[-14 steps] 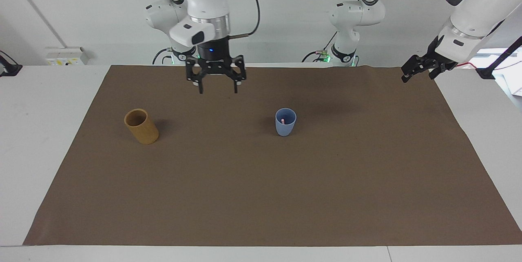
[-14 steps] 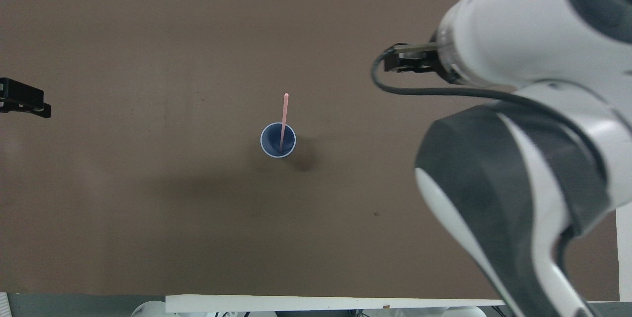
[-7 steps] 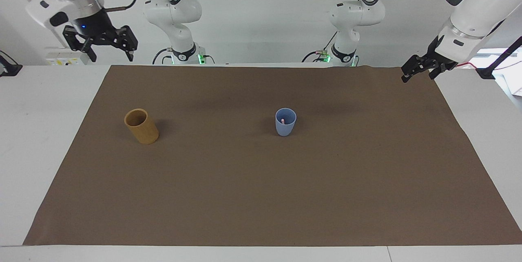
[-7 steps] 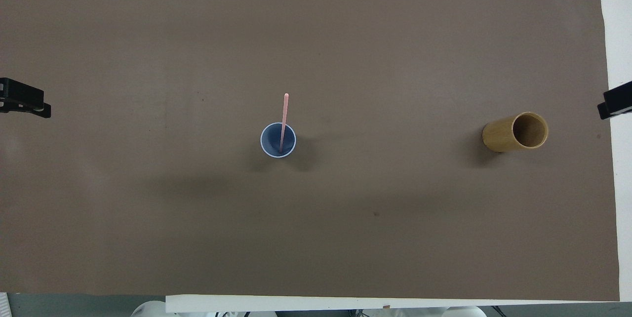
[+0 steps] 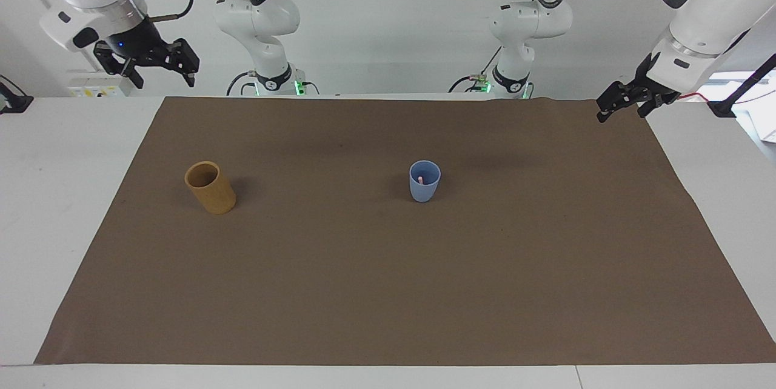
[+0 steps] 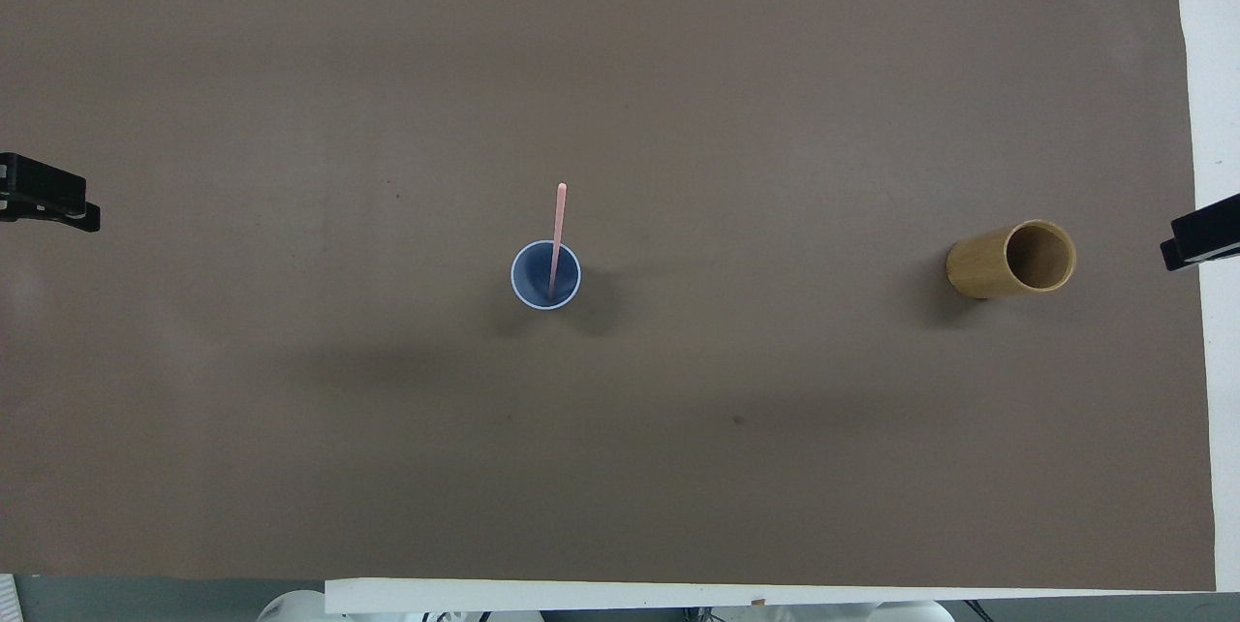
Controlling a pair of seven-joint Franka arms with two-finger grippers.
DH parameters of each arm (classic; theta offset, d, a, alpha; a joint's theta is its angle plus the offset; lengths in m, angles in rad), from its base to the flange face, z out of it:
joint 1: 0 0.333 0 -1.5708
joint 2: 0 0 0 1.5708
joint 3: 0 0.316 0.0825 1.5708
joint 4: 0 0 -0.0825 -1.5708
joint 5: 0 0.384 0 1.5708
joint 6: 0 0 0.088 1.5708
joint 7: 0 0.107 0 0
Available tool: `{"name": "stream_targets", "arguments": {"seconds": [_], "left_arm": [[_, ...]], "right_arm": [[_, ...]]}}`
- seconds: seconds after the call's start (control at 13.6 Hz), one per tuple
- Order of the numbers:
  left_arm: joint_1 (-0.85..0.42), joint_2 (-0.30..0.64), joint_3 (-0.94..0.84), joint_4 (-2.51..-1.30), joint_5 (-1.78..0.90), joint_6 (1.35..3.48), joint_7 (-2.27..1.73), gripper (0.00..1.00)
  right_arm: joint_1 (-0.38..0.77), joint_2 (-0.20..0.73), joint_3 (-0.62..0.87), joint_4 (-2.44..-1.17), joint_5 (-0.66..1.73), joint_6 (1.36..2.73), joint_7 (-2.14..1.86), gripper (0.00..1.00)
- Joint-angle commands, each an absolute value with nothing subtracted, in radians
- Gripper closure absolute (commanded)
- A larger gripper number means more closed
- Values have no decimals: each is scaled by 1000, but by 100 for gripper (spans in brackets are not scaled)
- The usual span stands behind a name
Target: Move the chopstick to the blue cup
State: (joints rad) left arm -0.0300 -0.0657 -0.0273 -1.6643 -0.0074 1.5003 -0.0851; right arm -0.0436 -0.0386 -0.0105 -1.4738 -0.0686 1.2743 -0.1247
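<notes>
The blue cup [image 5: 424, 181] stands upright near the middle of the brown mat; it also shows in the overhead view [image 6: 531, 285]. One pale pink chopstick [image 6: 557, 233] stands in it and leans on the rim; in the facing view only its tip [image 5: 420, 179] shows inside the cup. My right gripper [image 5: 163, 77] is open and empty, raised over the table edge at the right arm's end; its tip shows in the overhead view [image 6: 1199, 234]. My left gripper [image 5: 621, 115] is open and empty, waiting raised over the mat's corner at the left arm's end [image 6: 48, 201].
A taller mustard-brown cup [image 5: 210, 187] stands on the mat toward the right arm's end, about level with the blue cup; it looks empty from overhead [image 6: 1013, 260]. The brown mat [image 5: 388, 292] covers most of the white table.
My right arm has swung away from over the mat near the blue cup to the table edge at its own end, uncovering the mustard cup in the overhead view. Cups, chopstick and left arm unmoved.
</notes>
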Motion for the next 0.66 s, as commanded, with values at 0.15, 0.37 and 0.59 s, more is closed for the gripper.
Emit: {"name": "stream_targets", "arguments": {"seconds": [0.15,0.37,0.59], "left_arm": [[-21,-64,-28,-1654,-14,1483,-67,0],[-23,-64,-28,-1654,-14,1483,-67,0],[-21,-64,-28,-1654,-14,1483,-67,0]], "right_arm": [[-74,-58,18,-1516,-55,1296,-78,0],[-74,-57,17,-1516,-55,1293,-78,0],[-72,-58,15,-1519,-55,1295,-77,0]]}}
